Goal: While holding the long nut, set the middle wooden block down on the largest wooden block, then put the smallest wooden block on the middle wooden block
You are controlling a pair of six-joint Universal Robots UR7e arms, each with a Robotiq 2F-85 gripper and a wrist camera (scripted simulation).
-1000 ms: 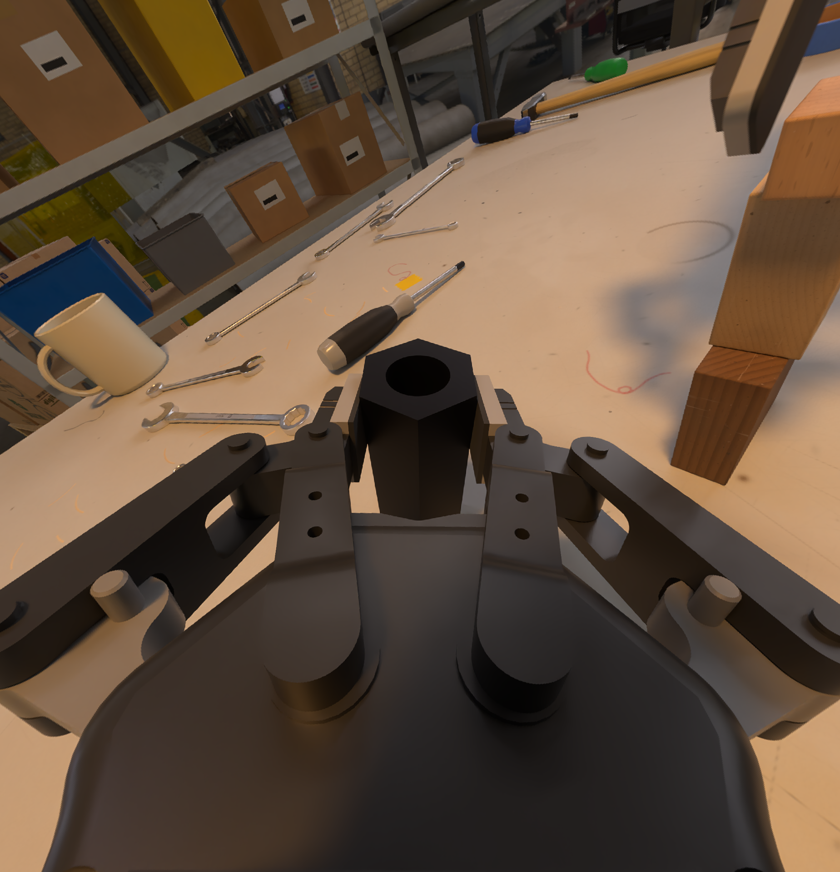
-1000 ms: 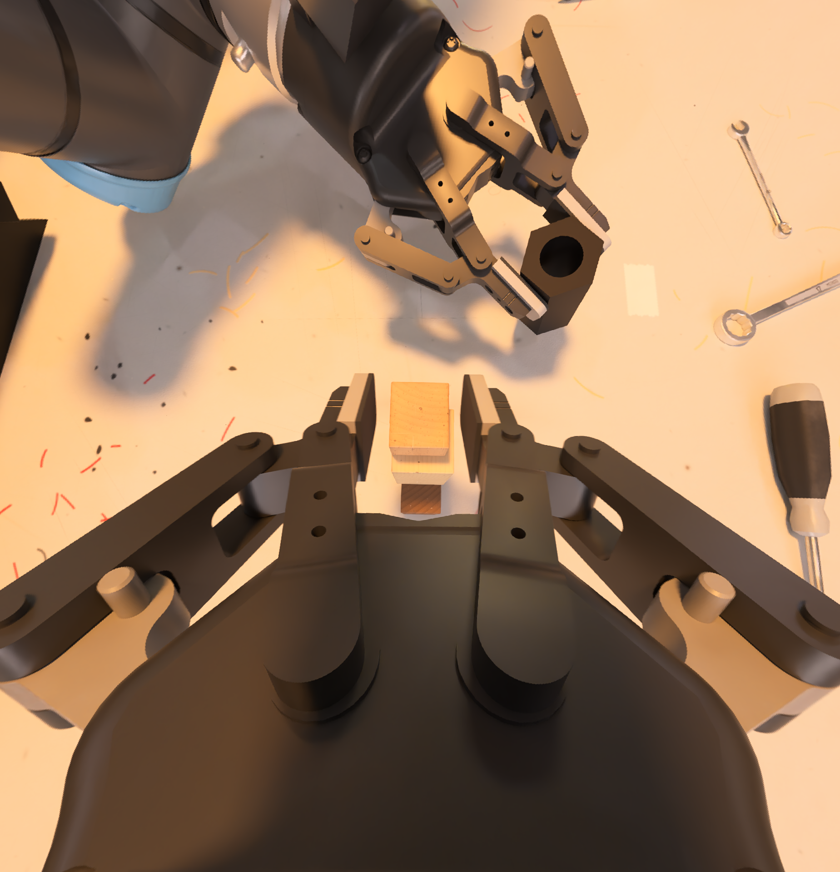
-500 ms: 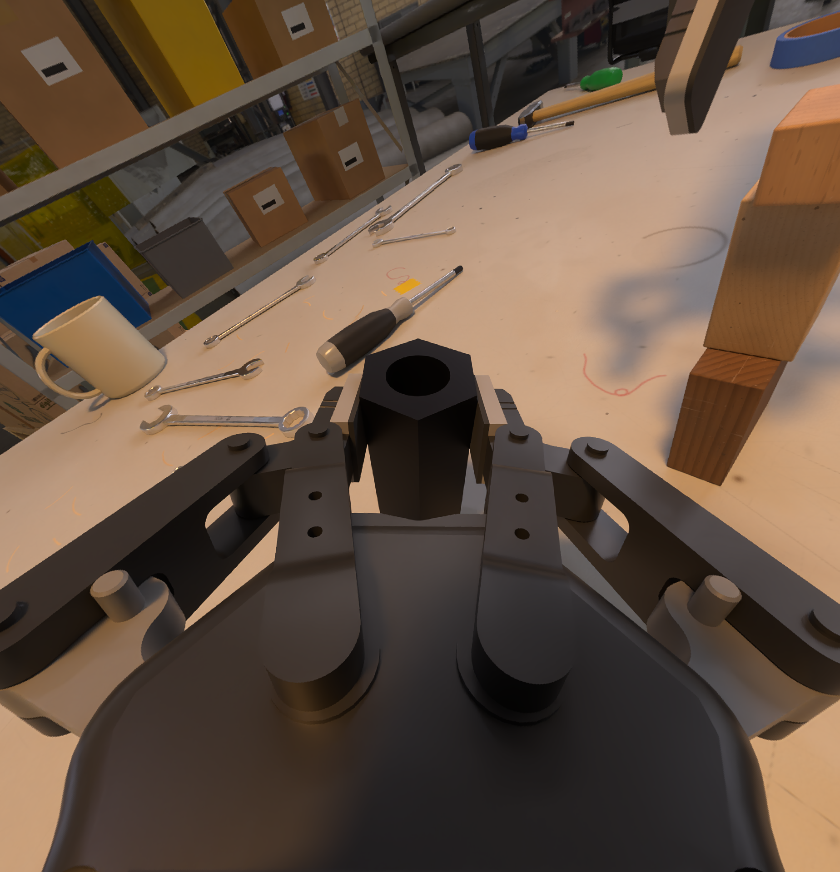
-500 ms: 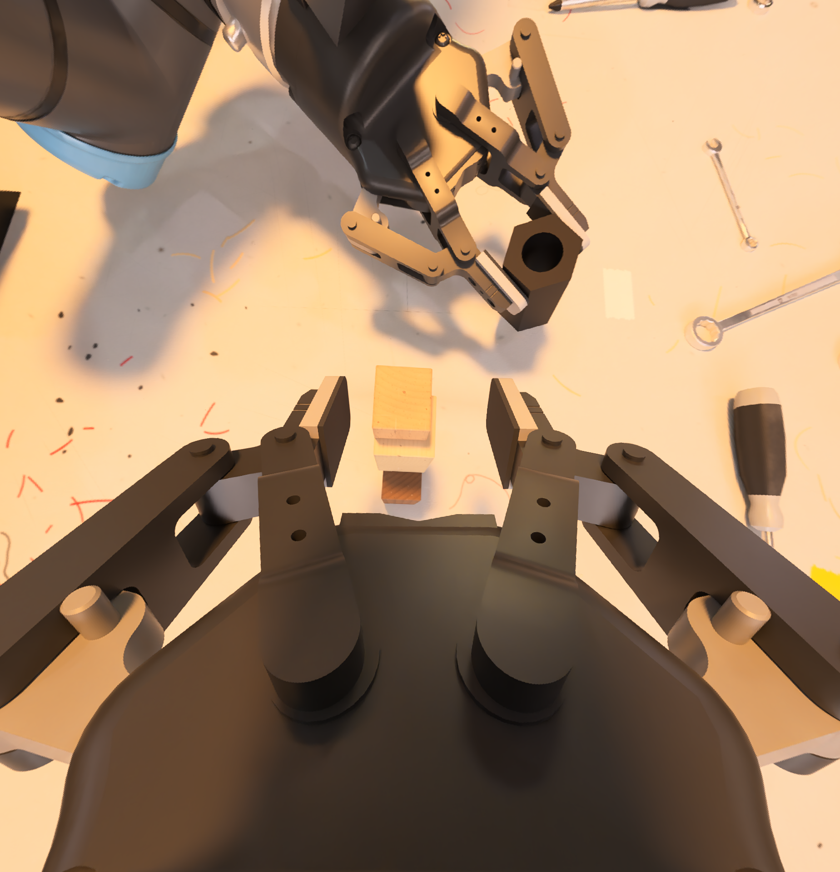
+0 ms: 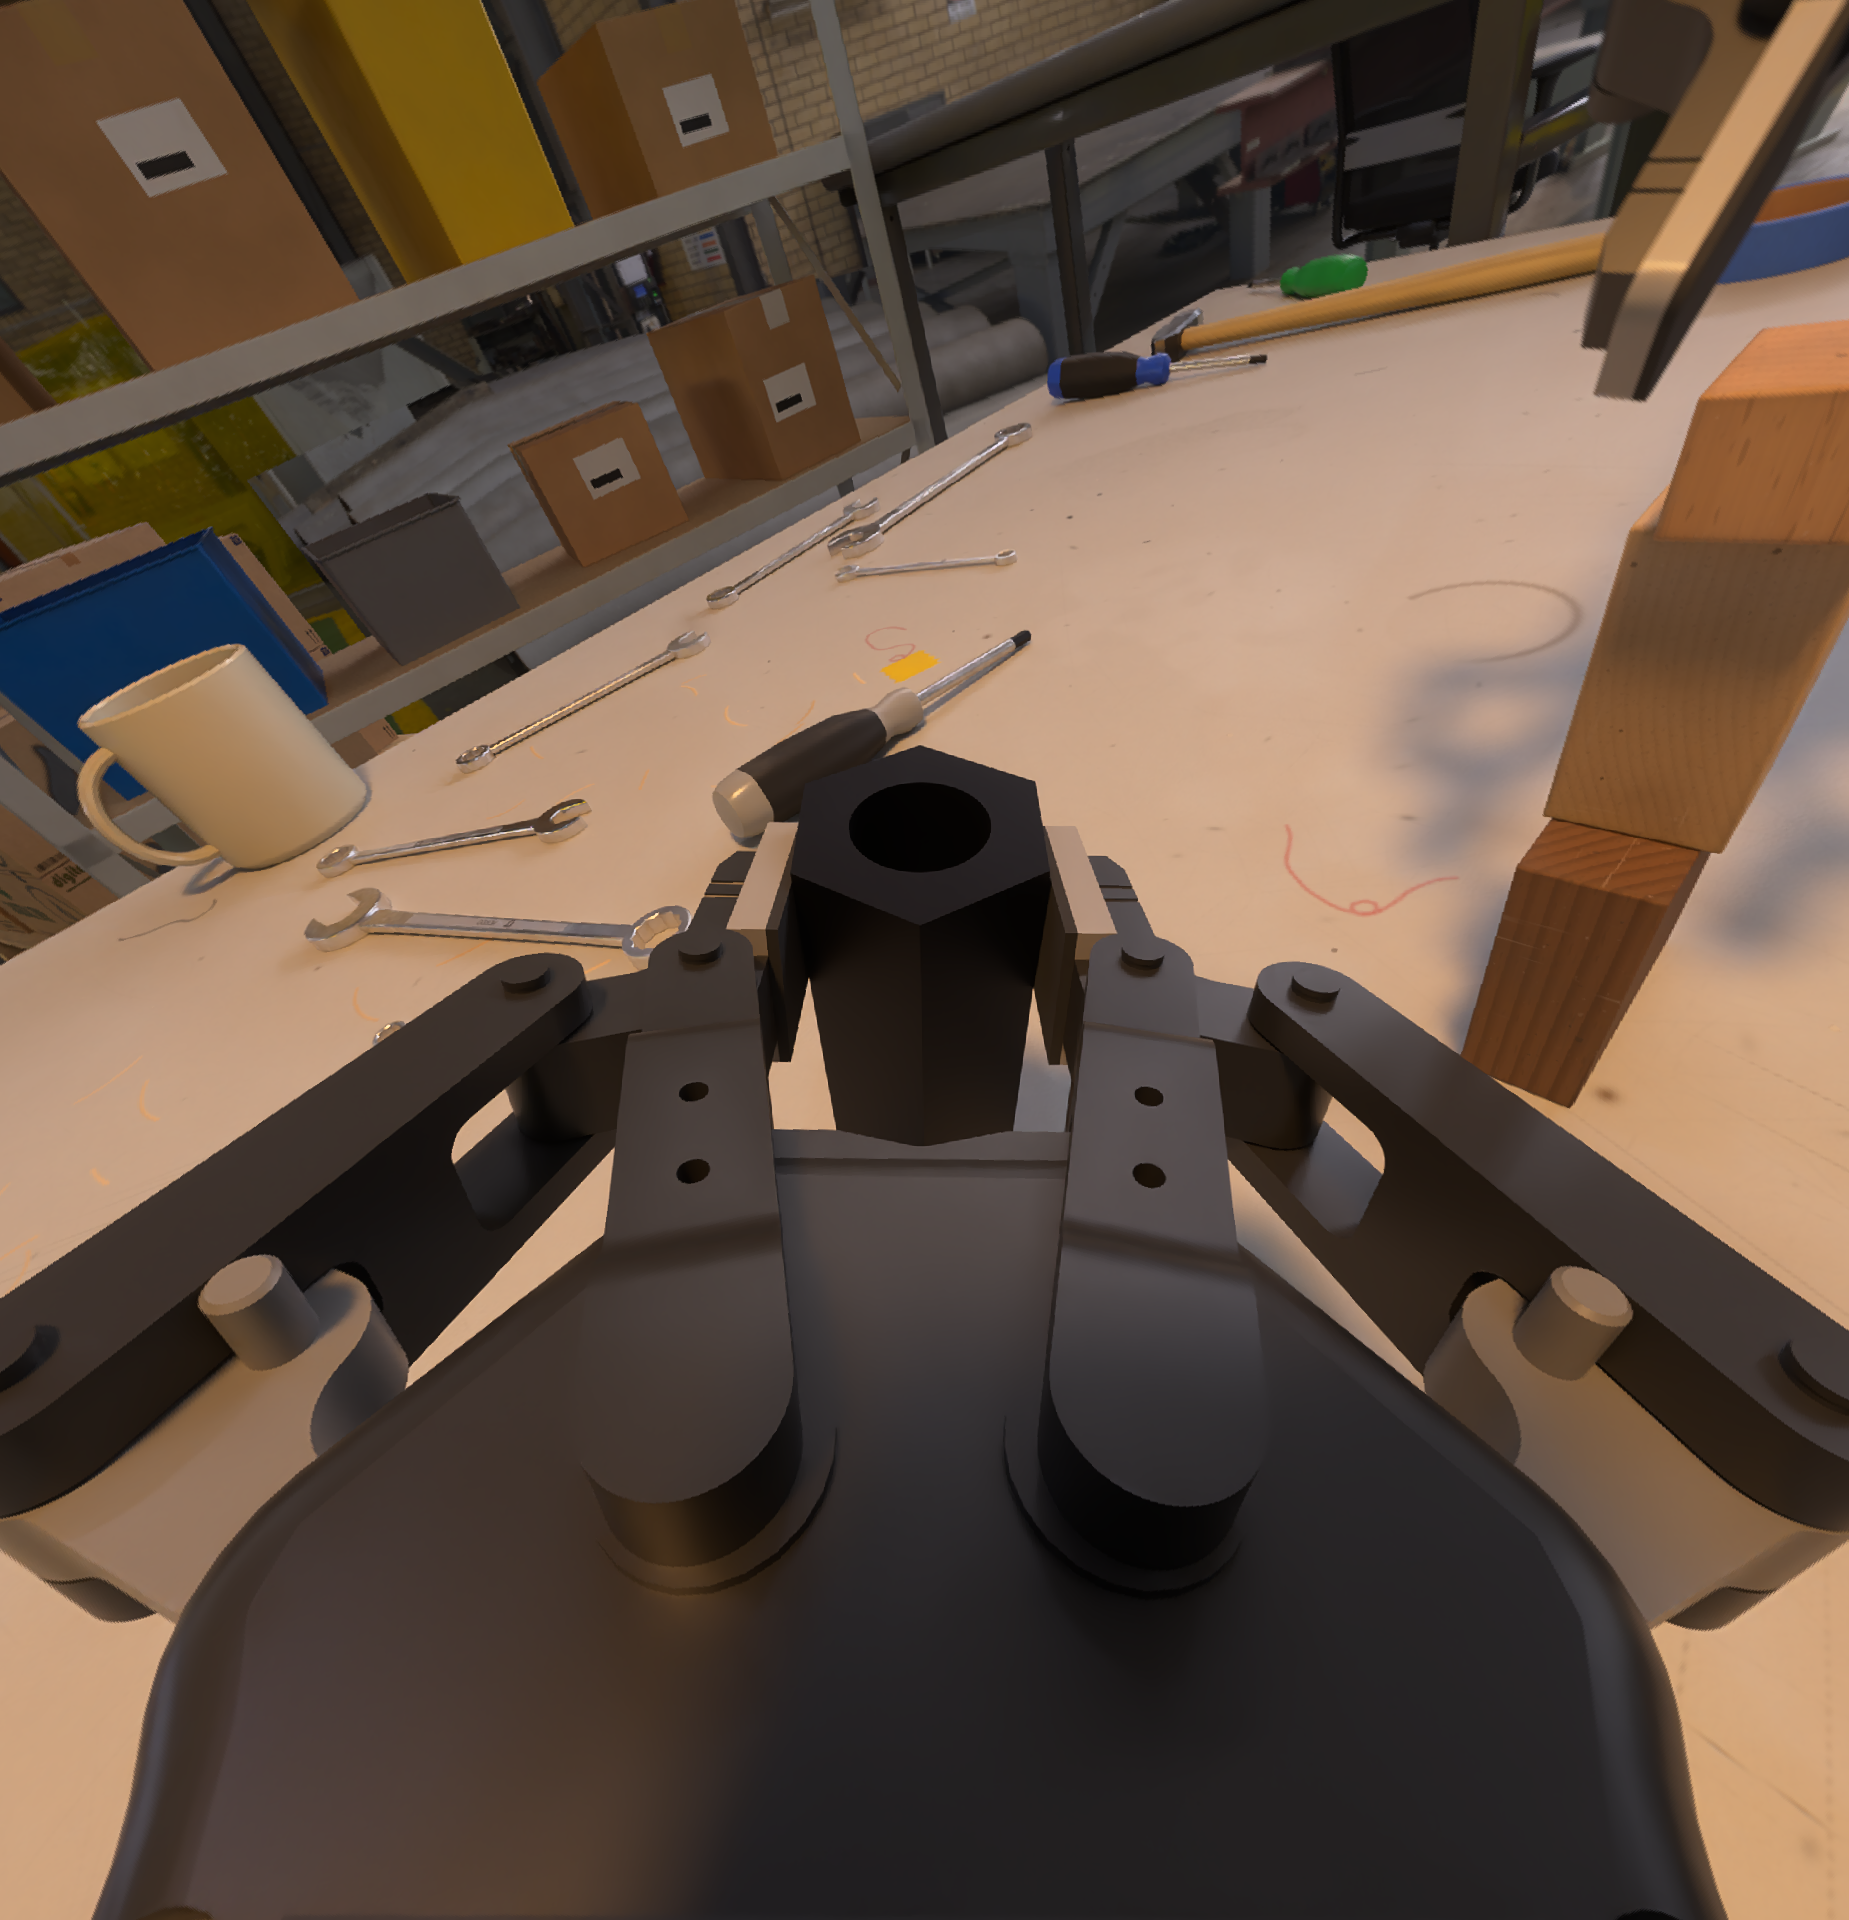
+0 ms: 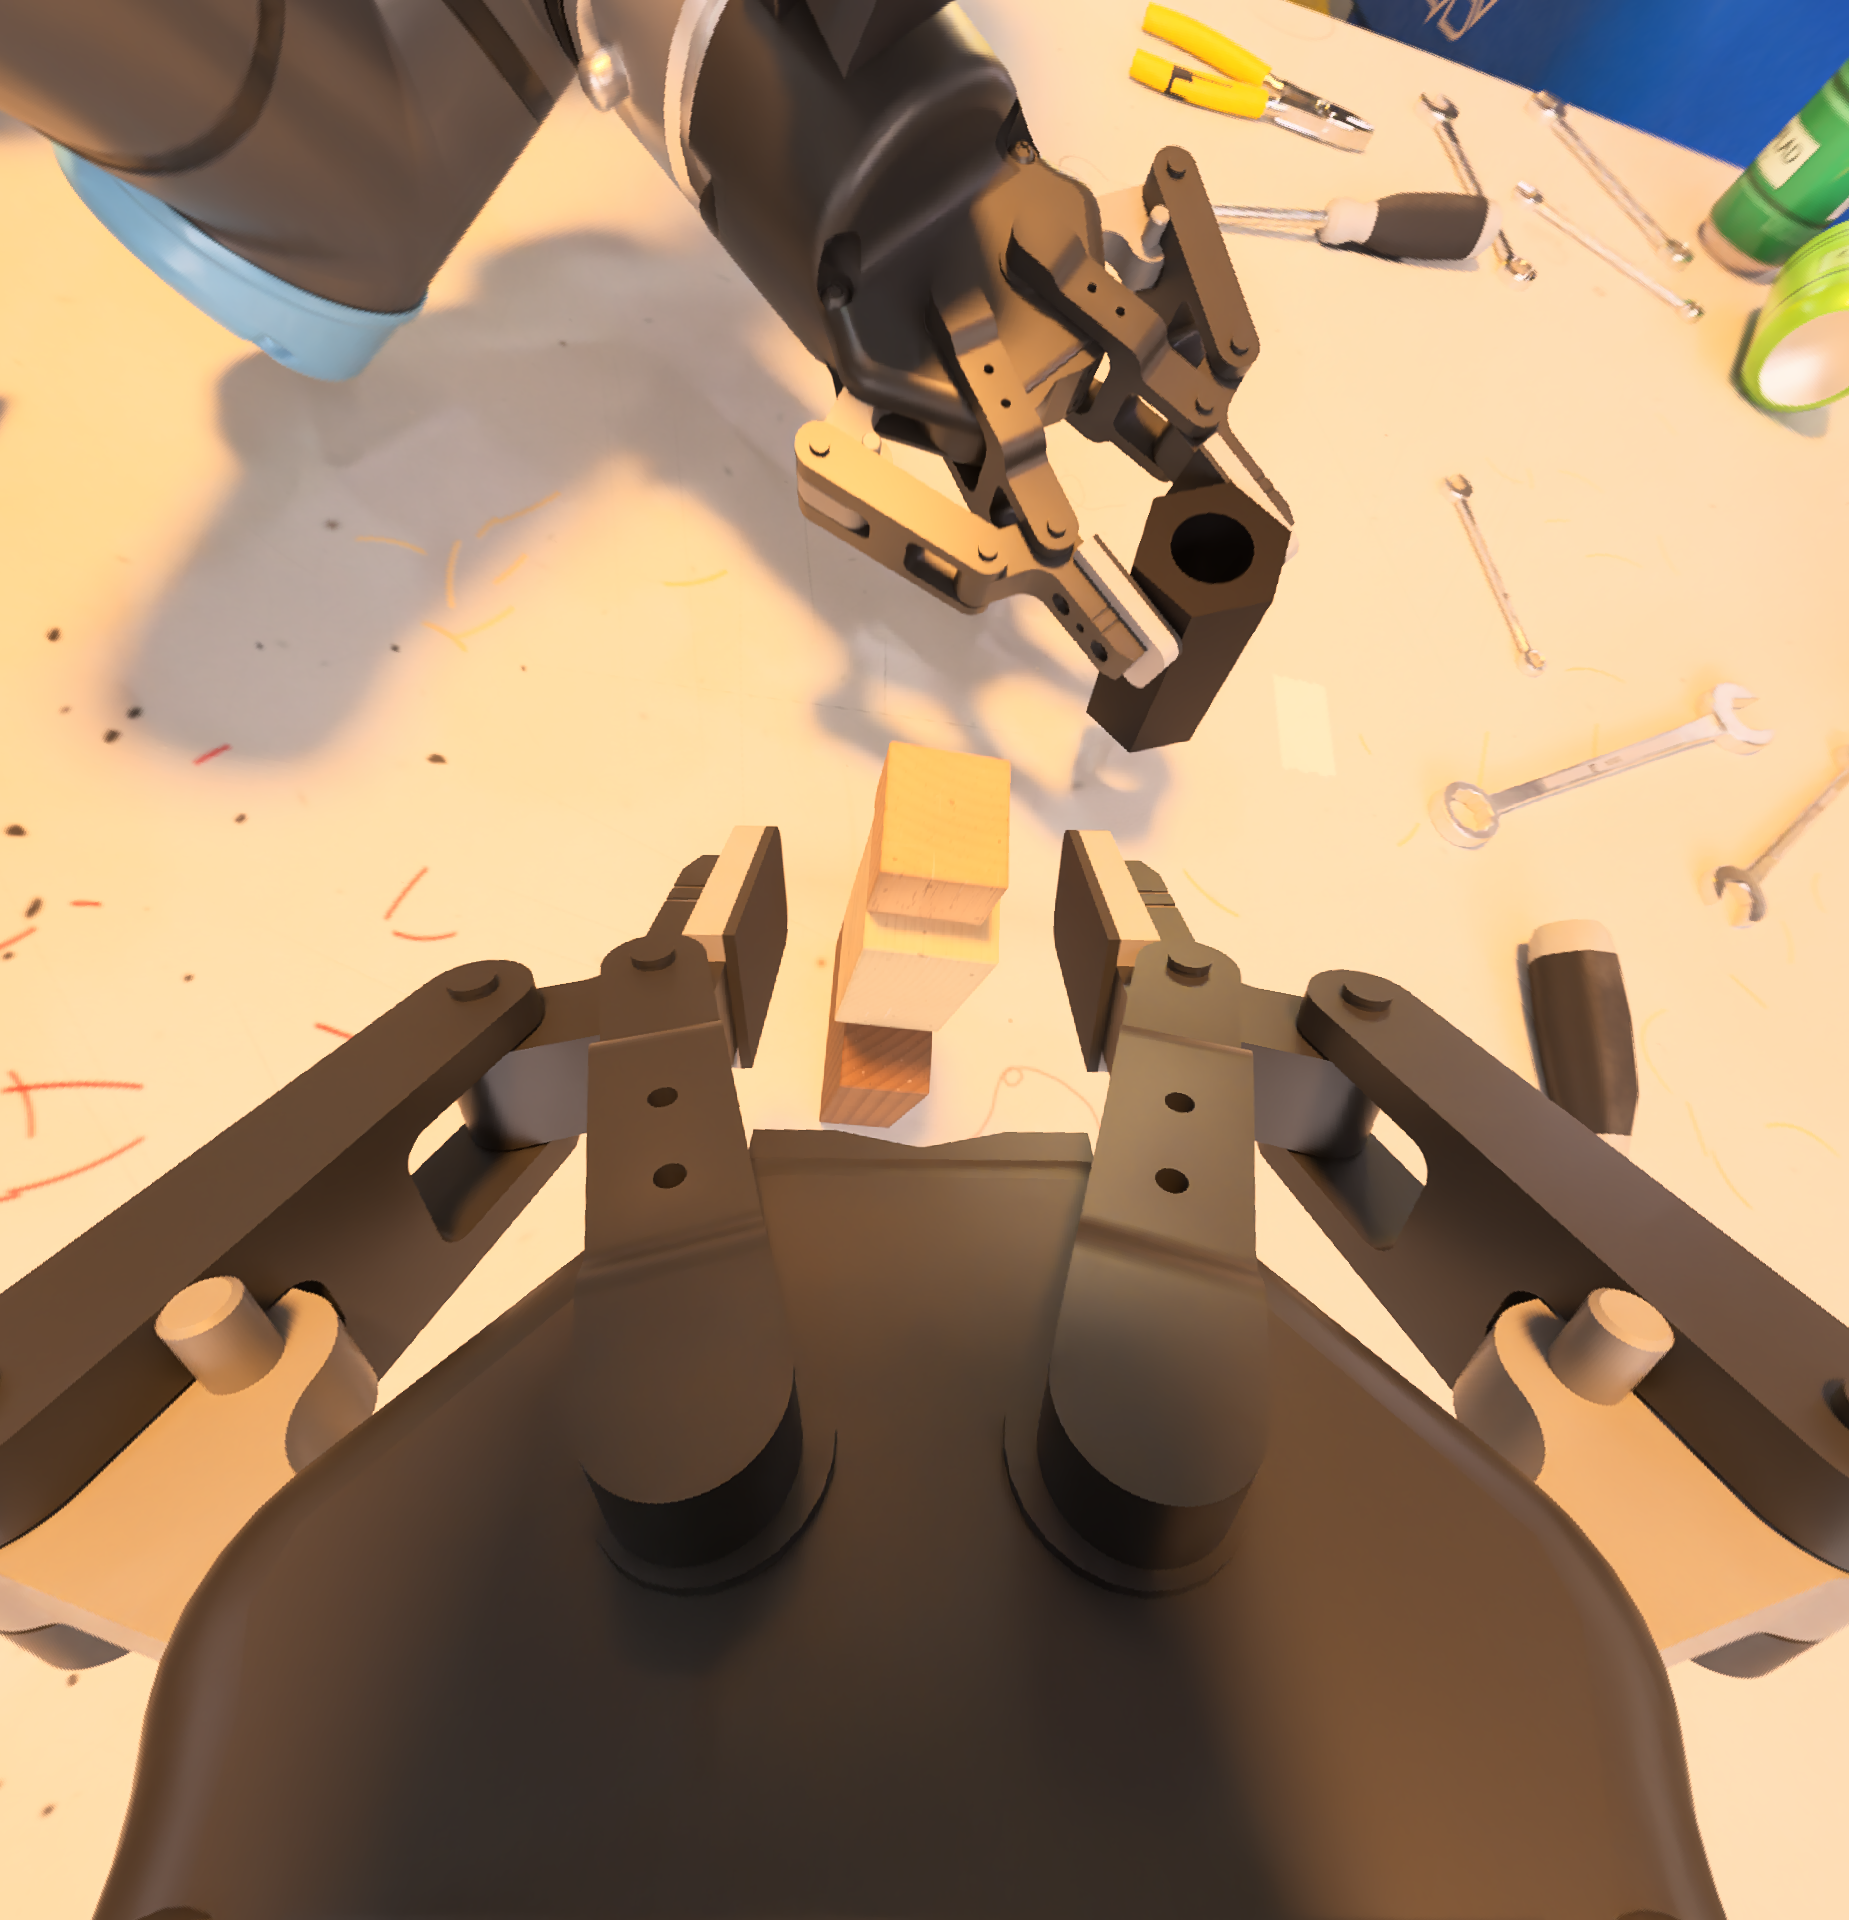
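Three wooden blocks stand stacked on the table. In the left wrist view a dark brown block (image 5: pixel 1585 956) is at the bottom, a pale block (image 5: pixel 1720 686) sits on it, and an orange-tan block (image 5: pixel 1803 436) is on top, offset. The right wrist view shows the same top (image 6: pixel 941 821), middle (image 6: pixel 920 966) and bottom (image 6: pixel 878 1075) blocks. My right gripper (image 6: pixel 920 873) is open above the stack, touching nothing; one of its fingers (image 5: pixel 1709 187) hangs over the top block. My left gripper (image 5: pixel 920 904) is shut on the black long nut (image 5: pixel 920 935), held off the table beside the stack (image 6: pixel 1206 592).
A cream mug (image 5: pixel 224 758), several wrenches (image 5: pixel 484 920) and a black-handled screwdriver (image 5: pixel 826 758) lie left of the nut. A hammer (image 5: pixel 1398 286) lies at the far edge. Yellow pliers (image 6: pixel 1242 83), a green bottle (image 6: pixel 1813 166), a tape roll (image 6: pixel 1824 322) and a wrench (image 6: pixel 1595 769) lie beyond the stack.
My right gripper has opened, let go of the top block and drawn up and back from the stack. The three blocks stay stacked. My left gripper still holds the nut, barely moved.
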